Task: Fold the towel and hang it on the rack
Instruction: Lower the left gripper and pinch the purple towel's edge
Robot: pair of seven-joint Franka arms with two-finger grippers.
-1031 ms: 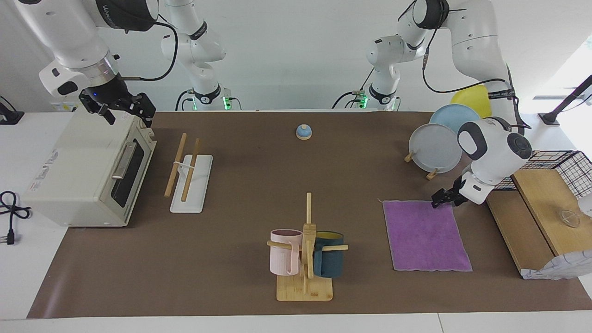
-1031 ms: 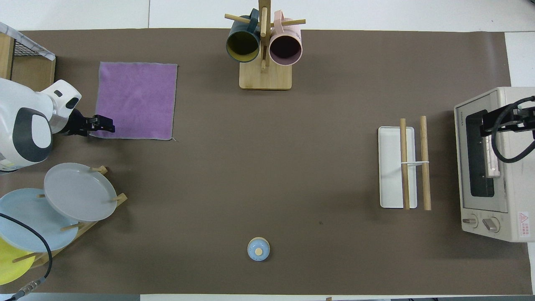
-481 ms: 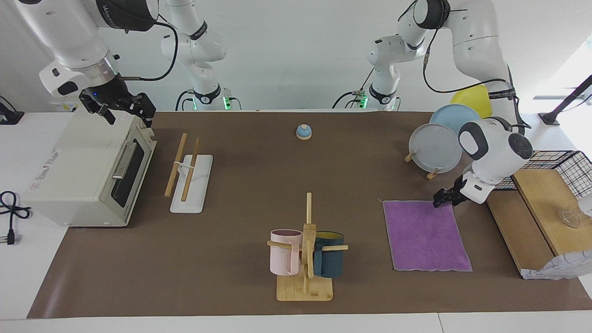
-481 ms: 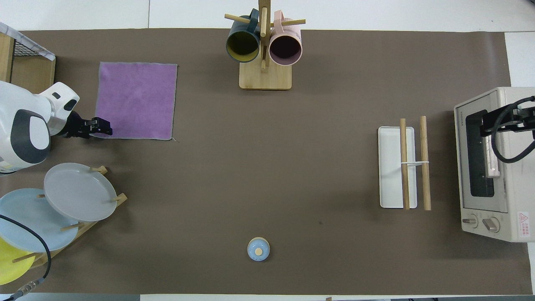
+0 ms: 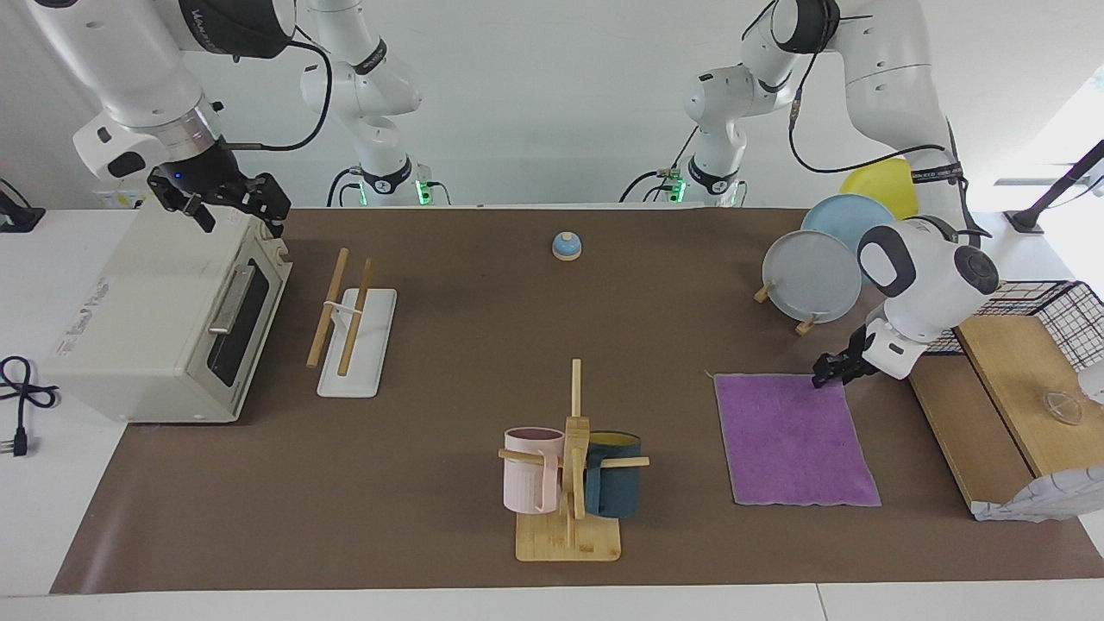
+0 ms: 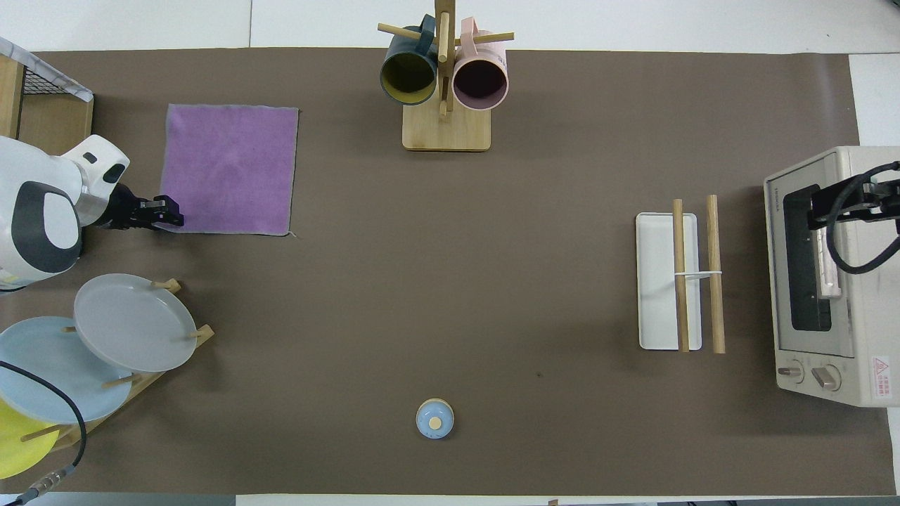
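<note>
The towel lies flat on the brown mat, purple side up, toward the left arm's end of the table; it also shows in the overhead view. My left gripper is low at the towel's corner nearest the robots, at its edge toward the left arm's end. The rack, two wooden rods on a white base, stands bare toward the right arm's end. My right gripper waits open and empty above the toaster oven.
A toaster oven stands beside the rack. A mug tree with pink and blue mugs stands mid-table, farther from the robots. A plate stand is nearer to the robots than the towel. A wooden crate adjoins the towel. A small bell sits near the robots.
My left gripper has partly closed at the towel's corner at the left arm's end. The towel has not moved. The right arm is still.
</note>
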